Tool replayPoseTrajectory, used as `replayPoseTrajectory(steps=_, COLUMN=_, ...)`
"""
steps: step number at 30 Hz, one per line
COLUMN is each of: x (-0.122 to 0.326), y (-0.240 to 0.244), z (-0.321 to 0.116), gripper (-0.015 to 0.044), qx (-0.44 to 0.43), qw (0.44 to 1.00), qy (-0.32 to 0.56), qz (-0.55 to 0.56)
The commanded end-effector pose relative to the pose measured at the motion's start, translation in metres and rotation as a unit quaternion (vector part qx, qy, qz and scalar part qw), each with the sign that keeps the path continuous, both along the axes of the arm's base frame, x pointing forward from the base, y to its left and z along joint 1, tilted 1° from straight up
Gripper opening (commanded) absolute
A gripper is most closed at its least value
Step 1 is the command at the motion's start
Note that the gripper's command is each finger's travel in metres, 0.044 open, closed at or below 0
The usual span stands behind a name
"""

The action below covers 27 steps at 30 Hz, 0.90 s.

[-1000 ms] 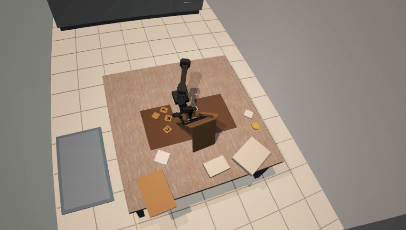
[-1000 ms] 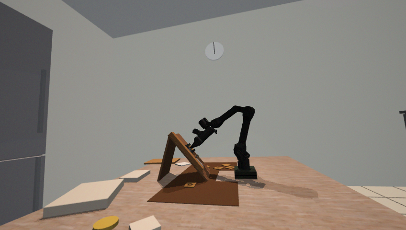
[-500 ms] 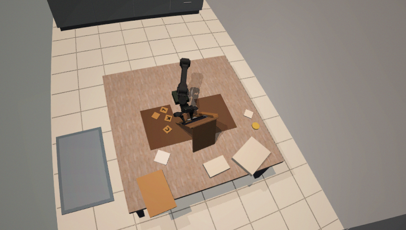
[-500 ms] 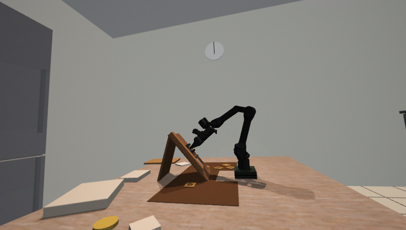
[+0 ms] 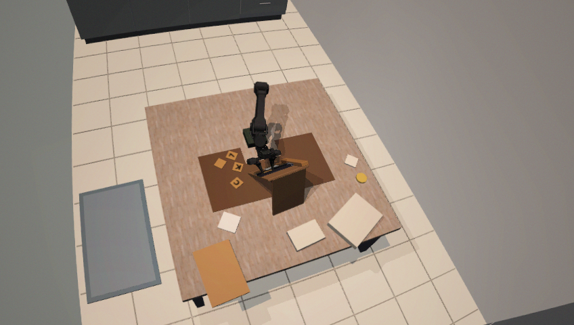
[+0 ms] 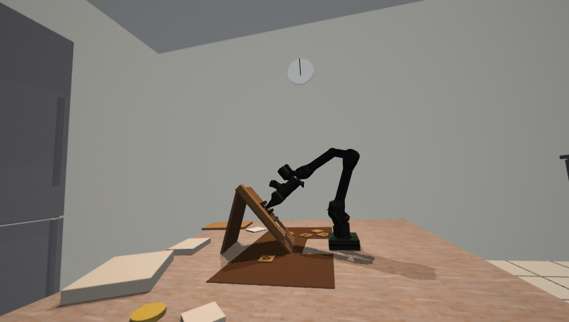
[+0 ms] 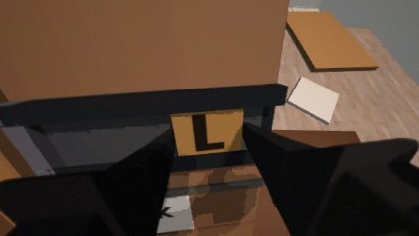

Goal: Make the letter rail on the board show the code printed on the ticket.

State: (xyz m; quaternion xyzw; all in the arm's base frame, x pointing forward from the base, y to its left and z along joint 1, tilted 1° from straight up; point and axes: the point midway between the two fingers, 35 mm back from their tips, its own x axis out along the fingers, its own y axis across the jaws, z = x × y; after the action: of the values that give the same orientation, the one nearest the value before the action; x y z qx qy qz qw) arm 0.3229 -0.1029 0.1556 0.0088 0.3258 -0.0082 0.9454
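Surely the claw (image 5: 267, 170) (image 6: 268, 206) (image 7: 209, 130) is gripping the L tile (image 7: 232, 129) by its two sides, probably so it can slide along the rail (image 7: 143, 104). Inside the rail, I see only this tile, near the right end in wrist view. Loose tiles (image 5: 237, 166) (image 6: 316, 231) lie toward the mat's (image 5: 225, 197) (image 6: 287, 275) left edge from above.

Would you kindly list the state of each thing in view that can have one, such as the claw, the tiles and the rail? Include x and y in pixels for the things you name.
Claw (image 5: 265, 170) (image 6: 268, 206) (image 7: 209, 130): shut on the L tile.
L tile (image 7: 211, 140): in the rail, between the fingers.
Rail (image 7: 148, 102): L tile near its right end, stretch to the left unfilled.
Board (image 5: 288, 192) (image 6: 259, 213): standing, its face sloped.
K tile (image 5: 237, 166): lying on the mat.
C tile (image 5: 236, 183): lying on the mat.
Ticket (image 7: 178, 216): partly hidden, one K readable.
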Motion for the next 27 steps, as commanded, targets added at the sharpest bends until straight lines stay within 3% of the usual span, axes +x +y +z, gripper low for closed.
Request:
replayPoseTrajectory(steps=1, x=-0.001, y=0.002, z=-0.001, gripper=0.0, qx=0.001, qw=1.0, qy=0.001, qz=-0.003)
replayPoseTrajectory(steps=27, x=0.0, y=0.017, z=-0.001, gripper=0.0, qx=0.002, qw=1.0, qy=0.001, qz=-0.003)
